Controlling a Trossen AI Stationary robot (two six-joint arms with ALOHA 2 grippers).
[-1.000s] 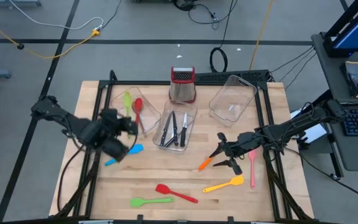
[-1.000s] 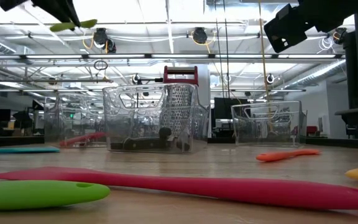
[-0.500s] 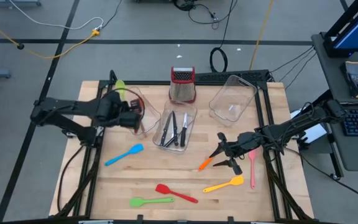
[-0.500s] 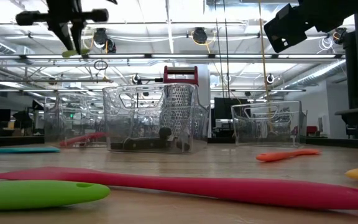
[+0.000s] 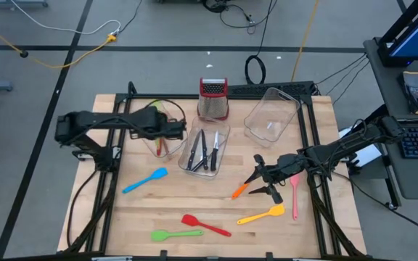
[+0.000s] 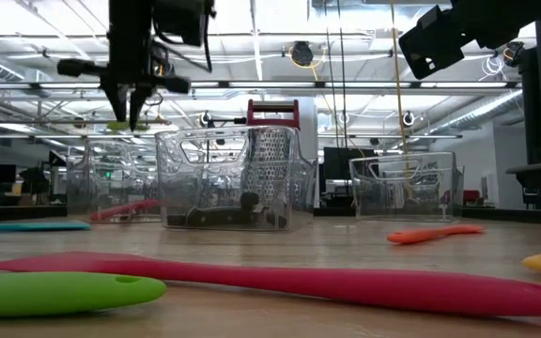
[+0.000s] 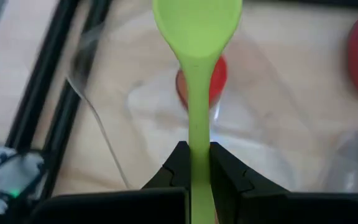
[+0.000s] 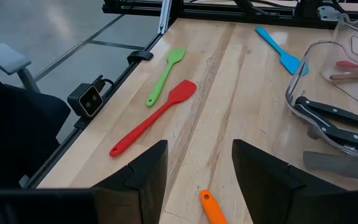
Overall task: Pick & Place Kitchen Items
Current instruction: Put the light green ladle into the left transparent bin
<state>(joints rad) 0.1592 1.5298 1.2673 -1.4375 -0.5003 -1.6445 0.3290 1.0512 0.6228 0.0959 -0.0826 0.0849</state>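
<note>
Left claw (image 7: 194, 163): pinching the green spoon (image 7: 197, 37); moved from the frame's left to above the left tub (image 5: 167, 125), upper centre-left.
Red spoon (image 7: 217, 79): inside that tub.
Right claw (image 5: 258, 181): spread, unmoved, right of centre, over the tabletop (image 5: 216, 199).

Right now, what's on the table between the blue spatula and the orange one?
Nothing lies on it: in the high view, the wood between the blue spatula and the orange spatula is bare. The knife tub sits just behind that line.
</note>
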